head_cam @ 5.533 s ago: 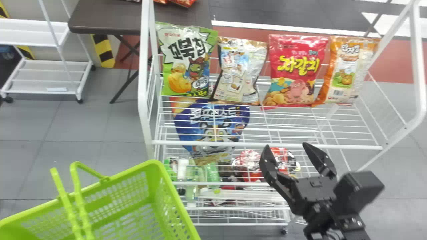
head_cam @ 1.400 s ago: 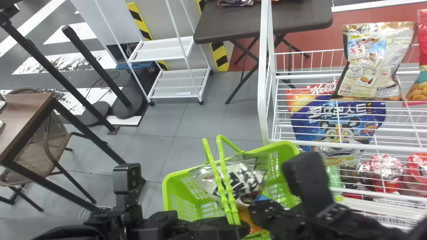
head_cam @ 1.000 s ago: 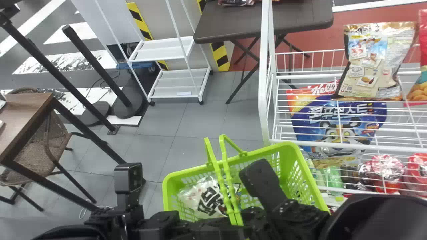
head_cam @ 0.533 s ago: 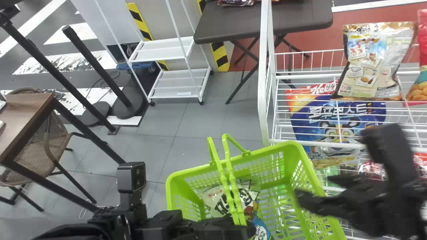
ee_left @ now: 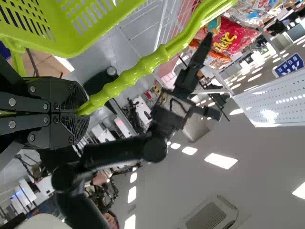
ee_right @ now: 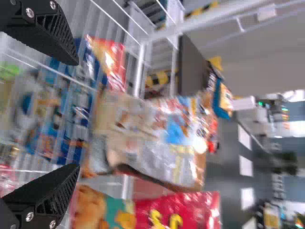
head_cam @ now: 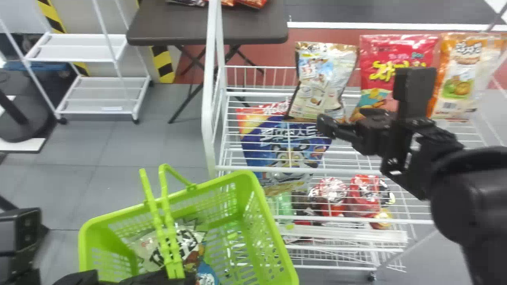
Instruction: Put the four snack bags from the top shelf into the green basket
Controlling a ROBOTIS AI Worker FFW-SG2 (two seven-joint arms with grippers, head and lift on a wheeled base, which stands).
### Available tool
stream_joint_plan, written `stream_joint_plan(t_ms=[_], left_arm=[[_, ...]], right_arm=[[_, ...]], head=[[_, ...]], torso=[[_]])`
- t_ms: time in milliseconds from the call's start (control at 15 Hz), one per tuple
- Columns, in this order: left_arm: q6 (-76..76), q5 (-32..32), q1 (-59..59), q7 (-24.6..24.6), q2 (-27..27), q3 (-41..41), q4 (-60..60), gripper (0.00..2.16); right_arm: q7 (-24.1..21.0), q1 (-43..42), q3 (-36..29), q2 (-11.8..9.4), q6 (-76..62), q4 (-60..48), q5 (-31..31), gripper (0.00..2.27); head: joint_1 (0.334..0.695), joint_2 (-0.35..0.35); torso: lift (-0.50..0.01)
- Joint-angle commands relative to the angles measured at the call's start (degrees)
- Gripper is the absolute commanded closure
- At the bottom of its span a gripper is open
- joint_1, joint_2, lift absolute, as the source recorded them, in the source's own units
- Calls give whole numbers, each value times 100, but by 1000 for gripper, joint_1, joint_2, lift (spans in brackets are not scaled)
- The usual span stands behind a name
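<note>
In the head view my right gripper point(head_cam: 341, 120) is at the top shelf point(head_cam: 348, 171), close to the lower edge of the beige bag point(head_cam: 323, 81). Right of that bag stand the red bag point(head_cam: 376, 59) and the orange bag point(head_cam: 461, 67). In the right wrist view the beige bag point(ee_right: 157, 129) lies beyond the open, empty right gripper point(ee_right: 76, 114). The green snack bag point(head_cam: 190, 242) rests inside the green basket point(head_cam: 259, 221). At the bottom edge my left gripper point(head_cam: 176, 277) holds the basket's handles; in the left wrist view this gripper point(ee_left: 78, 112) is shut on a handle point(ee_left: 138, 71).
A blue cereal bag point(head_cam: 285, 146) sits below the top shelf, with red packages point(head_cam: 364, 194) lower down. The shelf's white left post point(head_cam: 210, 99) rises beside the beige bag. Behind are a dark table point(head_cam: 170, 23) and a white cart point(head_cam: 95, 85).
The head view has turned right. My right gripper let go of the green bag in the basket and moved from there up to the shelf. The left gripper still holds the handles.
</note>
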Motion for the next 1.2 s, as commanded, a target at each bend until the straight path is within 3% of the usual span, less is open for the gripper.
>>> stream_joint_plan(t_ms=[0, 200, 267, 400, 467, 533, 600, 1133], left_arm=[[-51, 0, 21, -66, 0, 9, 53, 2148], [-103, 0, 29, -66, 0, 18, 141, 2148], [-121, 0, 29, -66, 0, 18, 159, 2148], [-156, 0, 29, -66, 0, 44, 176, 2148], [-156, 9, 21, -66, 9, 53, 229, 2148], [-156, 0, 3, -66, 9, 53, 255, 2148], [-156, 0, 3, -66, 18, 44, 273, 2148], [-156, 18, 38, -66, 62, 44, 247, 2148]], right_arm=[[-5, -723, 205, 48, -893, 1388, 167, 43], [-5, -1435, 566, 83, -1456, 2706, 184, 93], [4, -1540, 645, 109, -1456, 2873, 228, 218], [135, -1619, 662, 180, -1456, 3032, 307, 1025], [65, -1602, 671, 180, -1456, 3023, 299, 1767], [12, -1540, 680, 188, -1438, 2979, 343, 2162], [-40, -1426, 627, 197, -1438, 2873, 369, 2246], [65, -503, 311, 136, -929, 957, 105, 2250]], head=[[695, -38], [695, -41], [695, -34], [695, -21], [695, -13], [695, -7], [695, -4], [695, -9]], torso=[[-6], [-6], [-6], [-6], [-6], [-6], [-6], [-6]])
